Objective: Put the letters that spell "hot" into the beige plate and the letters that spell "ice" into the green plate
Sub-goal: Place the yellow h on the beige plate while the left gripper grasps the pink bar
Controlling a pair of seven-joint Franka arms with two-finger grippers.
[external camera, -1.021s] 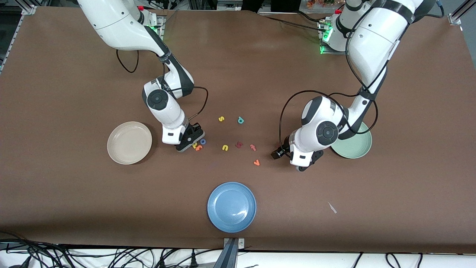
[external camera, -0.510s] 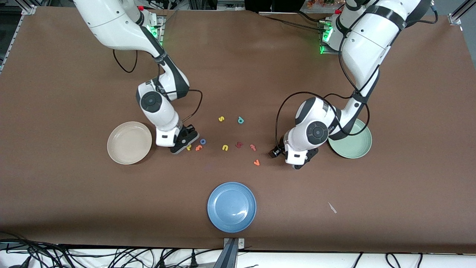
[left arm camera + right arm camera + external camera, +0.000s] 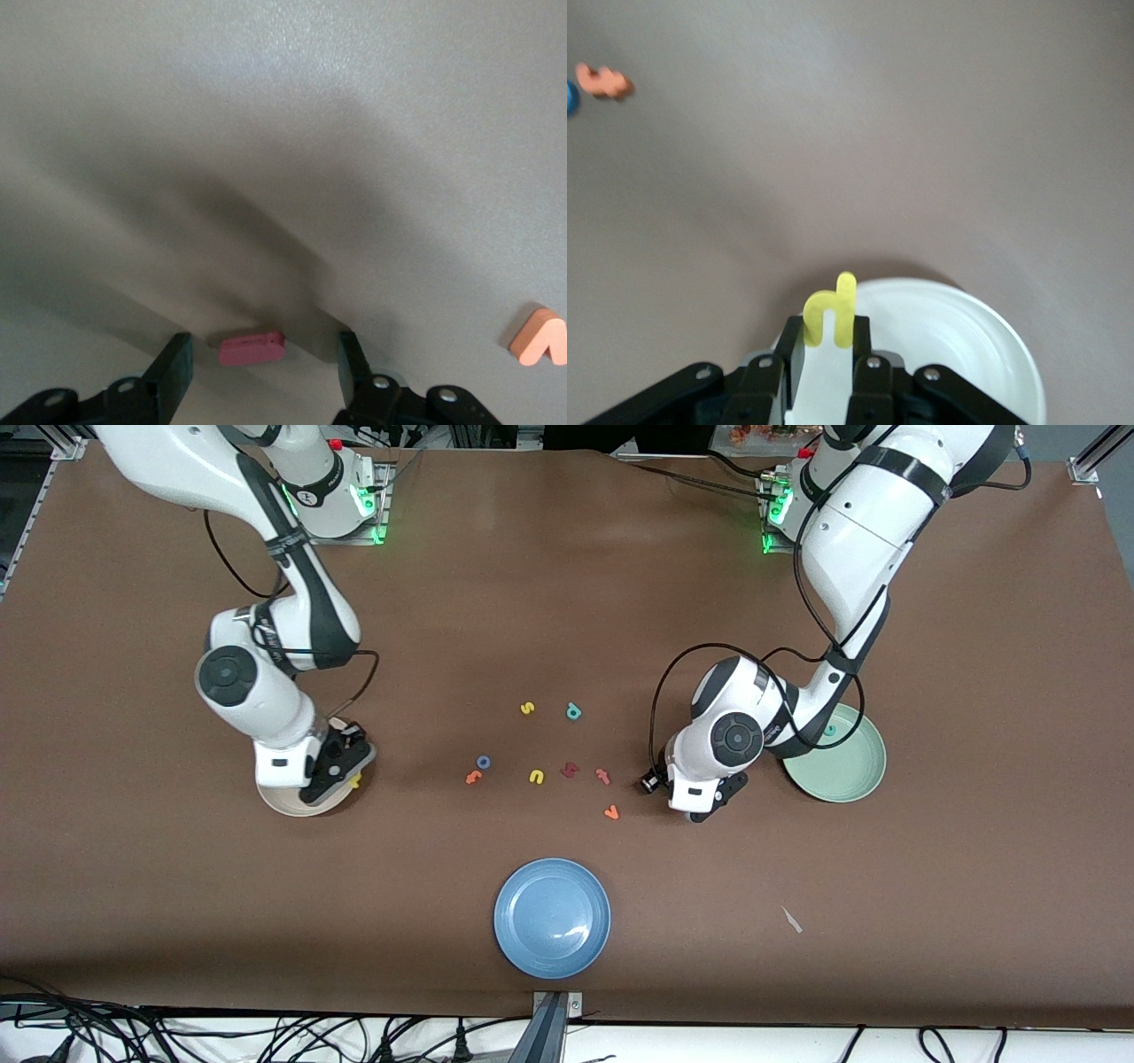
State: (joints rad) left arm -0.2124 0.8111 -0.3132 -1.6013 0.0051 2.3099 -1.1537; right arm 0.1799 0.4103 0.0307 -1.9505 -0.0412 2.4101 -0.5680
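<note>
Right gripper (image 3: 826,350) carried yellow h (image 3: 831,317) over beige plate (image 3: 983,345)

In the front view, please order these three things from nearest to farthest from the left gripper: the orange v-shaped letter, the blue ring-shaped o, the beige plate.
From the left gripper:
1. The orange v-shaped letter, just beside it, toward the right arm's end of the table.
2. The blue ring-shaped o, mid-table among the loose letters.
3. The beige plate, at the right arm's end, under the right gripper.

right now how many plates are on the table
3: beige plate toward the right arm's end, green plate toward the left arm's end, blue plate nearest the camera.
</note>
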